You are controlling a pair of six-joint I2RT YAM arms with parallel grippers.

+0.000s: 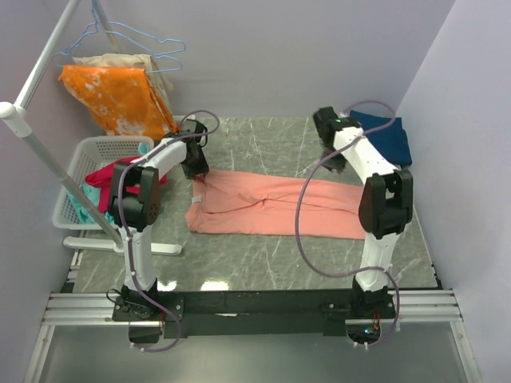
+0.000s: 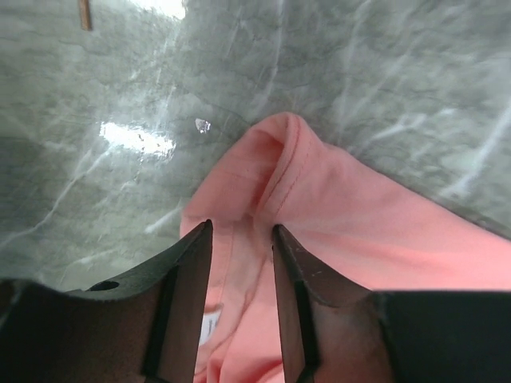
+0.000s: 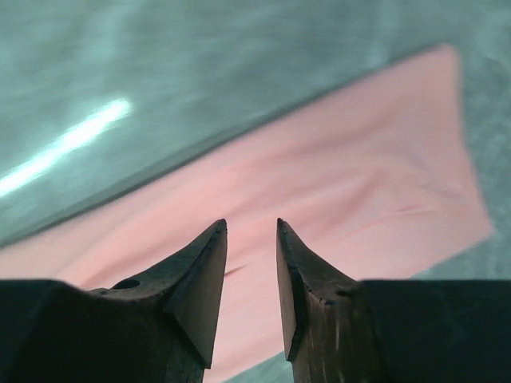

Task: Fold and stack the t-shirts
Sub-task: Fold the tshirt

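Note:
The salmon-pink t-shirt (image 1: 271,206) lies folded into a long band across the middle of the marble table (image 1: 263,144). My left gripper (image 1: 196,169) is at the shirt's far left corner. In the left wrist view the left gripper (image 2: 242,227) is open, its jaws straddling a raised seam ridge of the pink shirt (image 2: 359,215). My right gripper (image 1: 334,159) is over the shirt's far right edge. In the right wrist view the right gripper (image 3: 251,223) is open and empty above the pink shirt (image 3: 335,183). The navy t-shirt (image 1: 391,136) lies folded at the back right.
A white laundry basket (image 1: 76,171) at the left holds a magenta-red garment (image 1: 105,174) and teal cloth. An orange white-blotched cloth (image 1: 116,96) hangs on a rack with a white pole (image 1: 48,159). Walls close in behind and on the right.

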